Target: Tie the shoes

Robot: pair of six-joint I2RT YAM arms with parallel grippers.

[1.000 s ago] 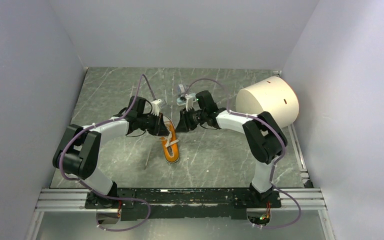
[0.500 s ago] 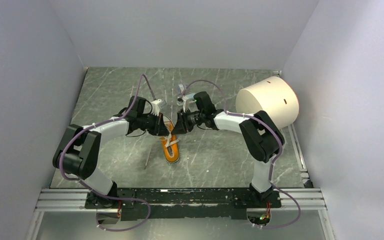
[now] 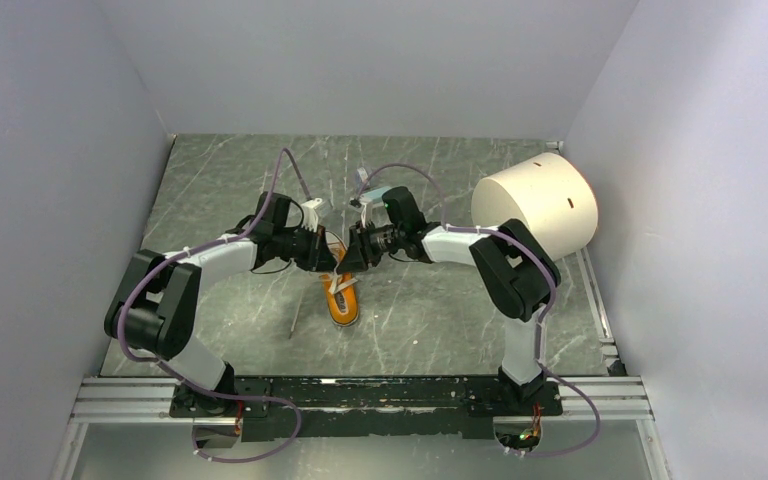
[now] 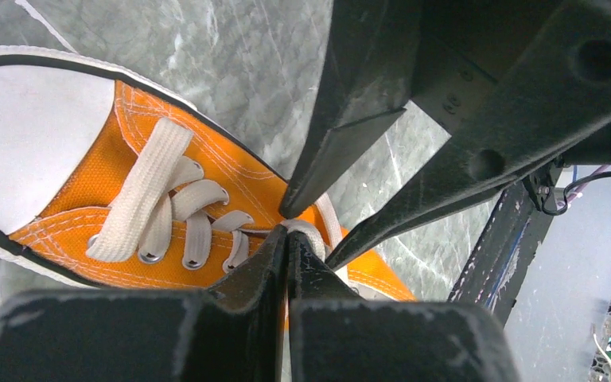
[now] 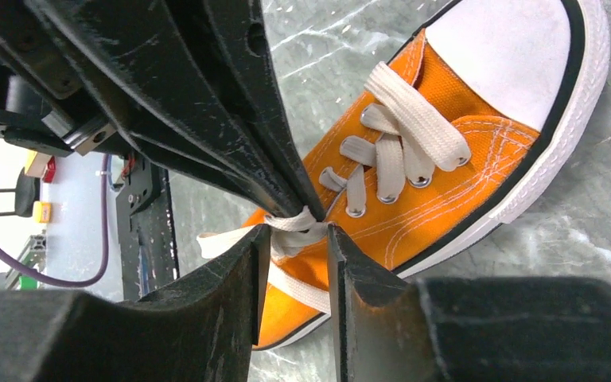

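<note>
The orange sneaker (image 3: 341,300) lies mid-table, its white toe cap farthest from the arm bases. It also shows in the left wrist view (image 4: 87,199) and the right wrist view (image 5: 461,183). My left gripper (image 3: 332,256) is shut on a bunched piece of cream lace (image 4: 309,232) over the shoe's upper eyelets, its tips (image 4: 289,231) pressed together. My right gripper (image 3: 351,256) faces it tip to tip. It (image 5: 298,232) is open, one finger on each side of the same lace bunch (image 5: 296,225), not pinching it. A lace tail runs down over the shoe's side.
A large cream cylinder (image 3: 535,205) lies at the back right of the marble table (image 3: 240,180). A thin pale strand (image 3: 294,316) lies on the table left of the shoe. Grey walls close in both sides and the back.
My right gripper has moved left to the shoe until its tips meet my left gripper's at the lace. The left arm and shoe have barely moved.
</note>
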